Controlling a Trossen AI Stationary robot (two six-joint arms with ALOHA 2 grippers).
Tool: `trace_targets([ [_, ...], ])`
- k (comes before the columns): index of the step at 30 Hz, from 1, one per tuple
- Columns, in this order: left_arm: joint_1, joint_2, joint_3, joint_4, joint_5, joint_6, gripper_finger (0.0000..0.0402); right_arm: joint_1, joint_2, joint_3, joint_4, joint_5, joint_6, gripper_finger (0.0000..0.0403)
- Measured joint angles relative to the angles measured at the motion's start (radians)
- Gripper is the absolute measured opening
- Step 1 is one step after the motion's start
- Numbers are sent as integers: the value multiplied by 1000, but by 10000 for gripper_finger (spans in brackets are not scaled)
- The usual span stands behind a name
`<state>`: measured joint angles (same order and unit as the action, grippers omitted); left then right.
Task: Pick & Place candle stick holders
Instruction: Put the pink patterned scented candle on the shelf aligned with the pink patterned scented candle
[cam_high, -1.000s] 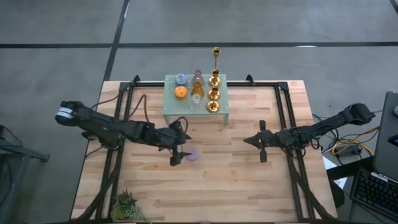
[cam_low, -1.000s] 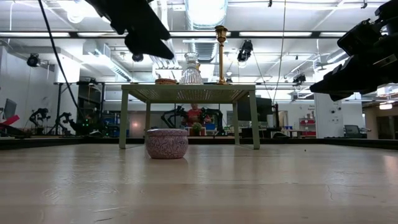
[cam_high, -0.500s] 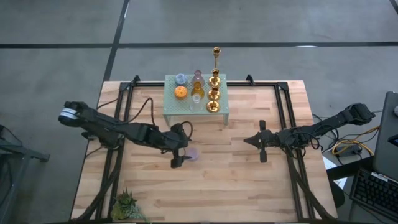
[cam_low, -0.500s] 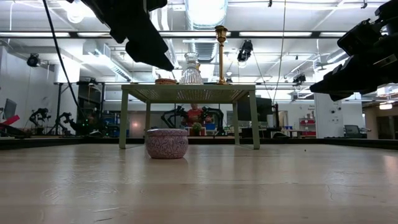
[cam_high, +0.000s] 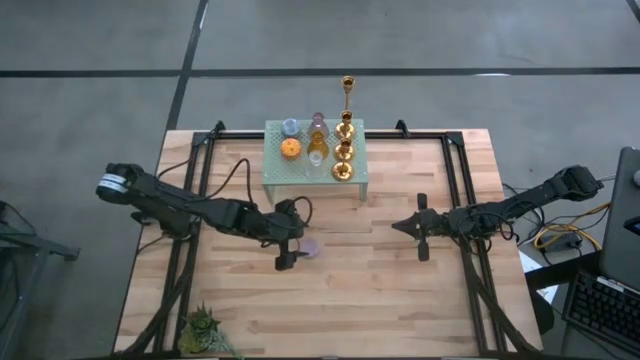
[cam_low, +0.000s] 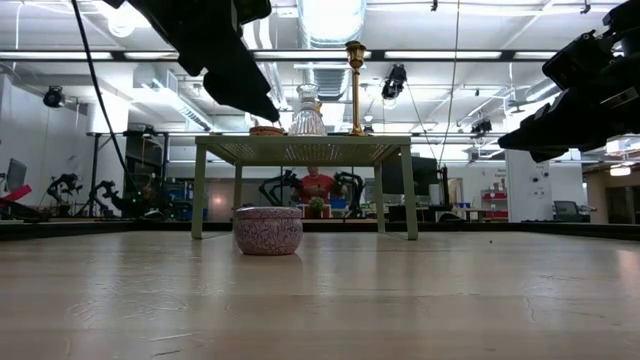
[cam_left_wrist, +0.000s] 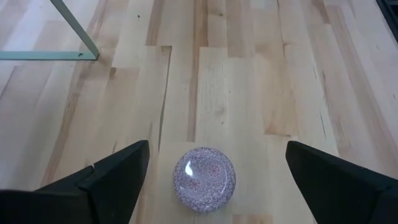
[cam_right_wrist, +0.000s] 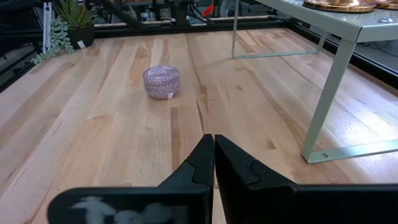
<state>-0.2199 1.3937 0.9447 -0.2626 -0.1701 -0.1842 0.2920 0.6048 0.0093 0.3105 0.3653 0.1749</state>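
A squat purple speckled holder (cam_high: 312, 247) stands on its base on the bare wood, in front of the mint-green stand (cam_high: 280, 170). My left gripper (cam_high: 297, 240) hangs open above it. In the left wrist view the holder (cam_left_wrist: 204, 178) lies between and below the two spread fingers, untouched. The low view shows the holder (cam_low: 268, 230) well below that gripper (cam_low: 262, 100). On the stand are orange (cam_high: 290, 149), amber (cam_high: 318, 138) and glass holders and gold candlesticks (cam_high: 344, 150), one of them tall (cam_high: 348, 90). My right gripper (cam_high: 420, 230) waits shut at the right.
The stand's thin legs (cam_right_wrist: 317, 118) reach down to the table at the far middle. A spiky green plant (cam_high: 205, 330) sits at the near left corner. Black rails (cam_high: 455, 190) run along both sides. A person (cam_low: 318, 185) shows far behind the table.
My left gripper has come down toward the purple holder and a little toward the table's near edge, staying open. The holder has not moved.
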Motion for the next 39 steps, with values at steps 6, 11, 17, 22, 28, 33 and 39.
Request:
trace_targets([
  [6, 0, 6, 0, 4, 0, 0, 381, 0, 0, 0, 0, 0, 0, 8],
  [11, -2, 29, 0, 17, 0, 1, 381, 0, 0, 0, 0, 0, 0, 8],
  [17, -2, 48, 0, 19, -2, 1, 381, 0, 0, 0, 0, 0, 0, 8],
  [22, -2, 63, -1, 28, -4, 1, 381, 0, 0, 0, 0, 0, 0, 8],
  [28, -3, 89, -1, 32, -4, 0, 381, 0, 0, 0, 0, 0, 0, 8],
  [33, -5, 103, -1, 30, -3, -3, 381, 0, 0, 0, 0, 0, 0, 8],
  [39, -8, 104, -4, 31, -3, -26, 381, 0, 0, 0, 0, 0, 0, 8],
])
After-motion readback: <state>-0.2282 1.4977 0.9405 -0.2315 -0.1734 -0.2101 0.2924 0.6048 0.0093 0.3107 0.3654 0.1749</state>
